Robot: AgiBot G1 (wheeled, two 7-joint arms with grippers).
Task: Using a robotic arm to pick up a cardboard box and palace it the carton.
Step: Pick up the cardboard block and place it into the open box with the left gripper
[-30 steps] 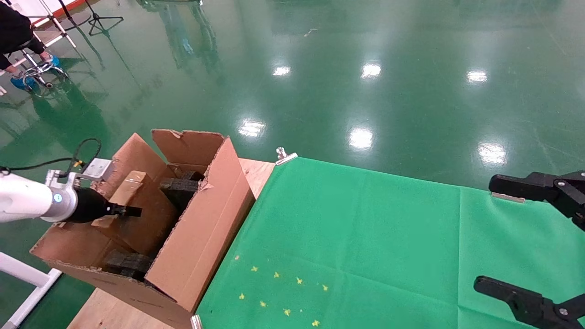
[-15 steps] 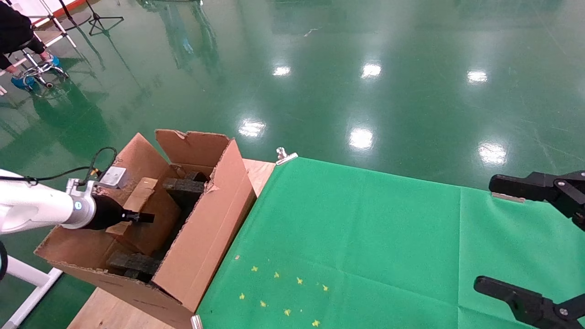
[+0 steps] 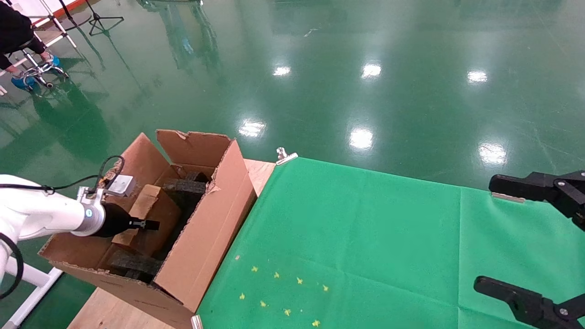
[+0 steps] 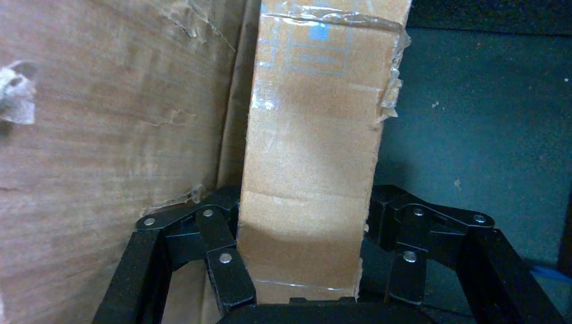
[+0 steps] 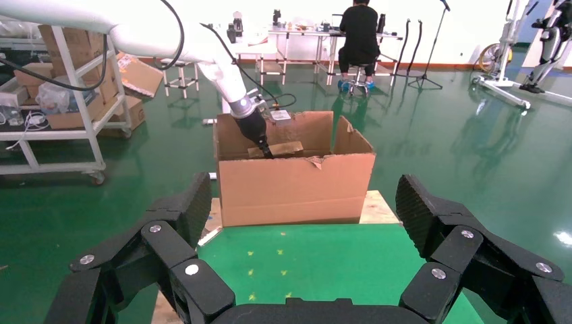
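Right gripper (image 5: pixel 303 250) parked at table's near right edge, jaws wide apart. Left gripper (image 4: pixel 307 270) on robotic arm (image 3: pixel 41 214) clamps cardboard box (image 4: pixel 317 155), held inside carton (image 3: pixel 201 237) w/ black foam blocks (image 3: pixel 185 187) beyond.

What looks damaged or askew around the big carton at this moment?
The carton has ragged, torn flap edges, with a tear on the flap nearest the green cloth. The cardboard box, clamped in the left gripper, is tilted inside, and its tape is peeling at one edge.
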